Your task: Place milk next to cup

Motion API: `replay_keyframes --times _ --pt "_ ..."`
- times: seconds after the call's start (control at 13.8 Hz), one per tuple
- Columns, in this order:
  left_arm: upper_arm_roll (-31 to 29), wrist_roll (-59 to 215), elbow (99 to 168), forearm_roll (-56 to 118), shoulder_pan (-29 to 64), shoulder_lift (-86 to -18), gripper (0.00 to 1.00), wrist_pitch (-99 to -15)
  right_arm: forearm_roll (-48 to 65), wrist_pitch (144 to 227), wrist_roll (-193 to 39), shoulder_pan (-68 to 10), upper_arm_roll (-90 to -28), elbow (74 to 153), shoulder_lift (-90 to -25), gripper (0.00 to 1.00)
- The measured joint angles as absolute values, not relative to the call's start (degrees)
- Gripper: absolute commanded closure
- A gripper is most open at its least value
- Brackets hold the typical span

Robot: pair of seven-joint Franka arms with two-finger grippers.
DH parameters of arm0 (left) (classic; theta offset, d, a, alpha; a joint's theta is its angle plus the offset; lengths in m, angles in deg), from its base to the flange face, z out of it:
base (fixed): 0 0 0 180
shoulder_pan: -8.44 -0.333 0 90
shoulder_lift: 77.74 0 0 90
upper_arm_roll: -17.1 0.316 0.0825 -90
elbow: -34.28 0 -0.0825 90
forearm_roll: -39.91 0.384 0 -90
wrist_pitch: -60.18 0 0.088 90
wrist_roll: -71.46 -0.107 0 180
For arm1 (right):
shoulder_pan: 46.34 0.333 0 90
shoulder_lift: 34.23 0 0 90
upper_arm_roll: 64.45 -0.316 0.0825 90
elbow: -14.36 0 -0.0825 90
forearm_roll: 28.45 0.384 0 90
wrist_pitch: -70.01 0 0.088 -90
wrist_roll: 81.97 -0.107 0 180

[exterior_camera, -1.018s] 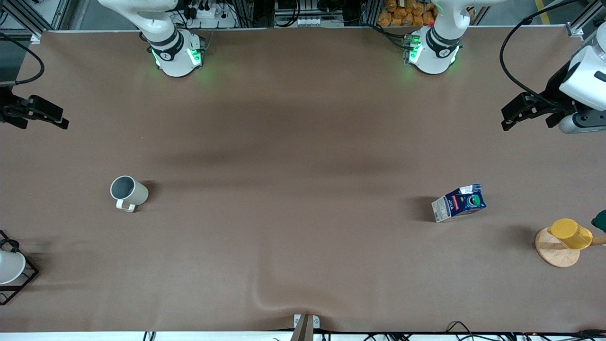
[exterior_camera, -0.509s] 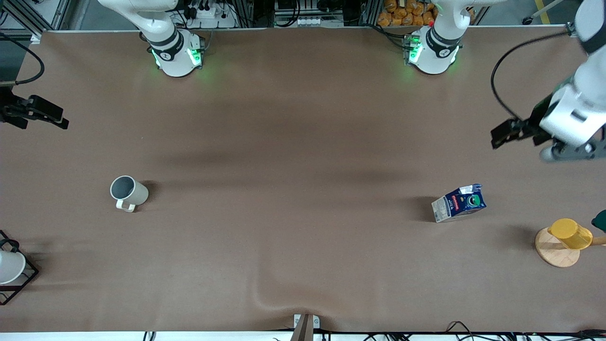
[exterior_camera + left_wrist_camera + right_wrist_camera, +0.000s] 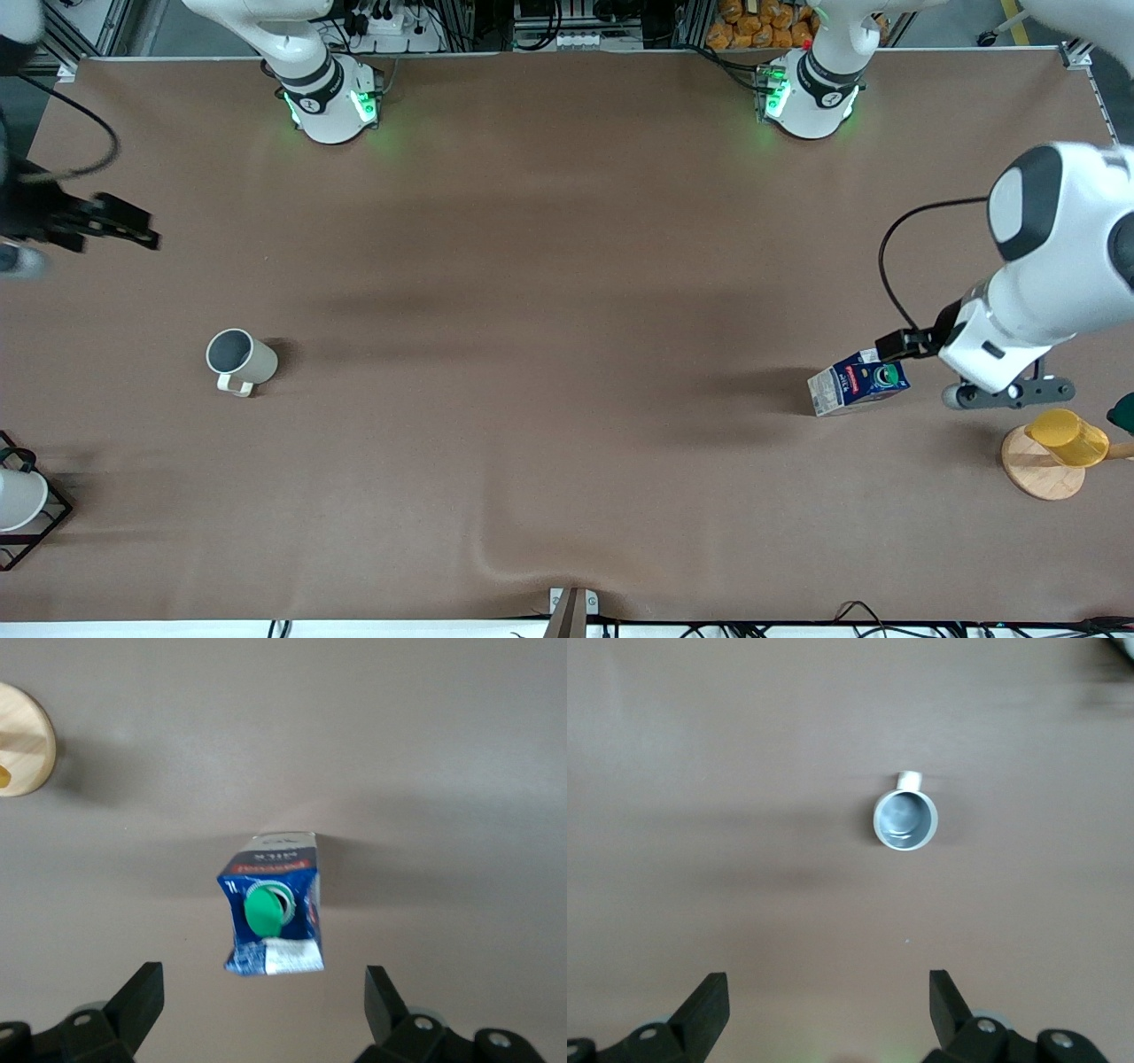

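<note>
The milk (image 3: pixel 858 381), a small dark blue carton with a green round mark and a red band, stands on the brown table toward the left arm's end. In the left wrist view the milk (image 3: pixel 271 914) shows from above. My left gripper (image 3: pixel 893 344) hangs open and empty over the carton's top edge, not touching it; in the left wrist view (image 3: pixel 261 983) its fingers stand wide apart. The cup (image 3: pixel 240 359), a beige mug with a grey inside, stands toward the right arm's end and also shows in the right wrist view (image 3: pixel 904 819). My right gripper (image 3: pixel 142 236) is open and empty in its wrist view (image 3: pixel 828 988), over bare table.
A yellow cup (image 3: pixel 1067 436) hangs on a wooden mug stand near the milk, at the left arm's end; the stand's round base shows in the left wrist view. A white cup (image 3: pixel 16 501) sits in a black wire rack (image 3: pixel 49 523). The cloth has a wrinkle (image 3: pixel 514 558).
My left arm has swung down from the table's end to over the milk. My right gripper has shifted a little toward the table's middle. The milk and the cup have not moved.
</note>
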State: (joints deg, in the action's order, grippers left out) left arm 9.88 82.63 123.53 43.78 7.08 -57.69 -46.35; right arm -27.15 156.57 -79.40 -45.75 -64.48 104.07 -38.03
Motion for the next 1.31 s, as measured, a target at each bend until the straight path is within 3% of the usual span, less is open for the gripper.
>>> replay_keyframes --times 0.36,0.65,0.95,1.31 --pt "9.7 82.7 123.5 43.7 5.4 -55.9 0.00 -47.4 -25.7 157.3 -80.1 -42.8 -64.4 104.0 -43.3 0.00" --pt "9.3 84.2 124.5 43.1 6.1 -54.3 0.00 -51.0 -22.6 159.7 -79.2 -47.0 -63.9 104.3 -50.9 0.00" --pt "9.3 84.3 126.8 43.1 6.0 -53.2 0.00 -55.0 -22.0 168.1 -64.4 -55.6 -63.6 105.2 -61.0 0.00" --pt "9.4 84.3 128.1 43.1 5.9 -53.2 0.00 -55.5 -24.1 173.9 -62.6 -55.9 -63.9 107.9 -63.3 0.00"
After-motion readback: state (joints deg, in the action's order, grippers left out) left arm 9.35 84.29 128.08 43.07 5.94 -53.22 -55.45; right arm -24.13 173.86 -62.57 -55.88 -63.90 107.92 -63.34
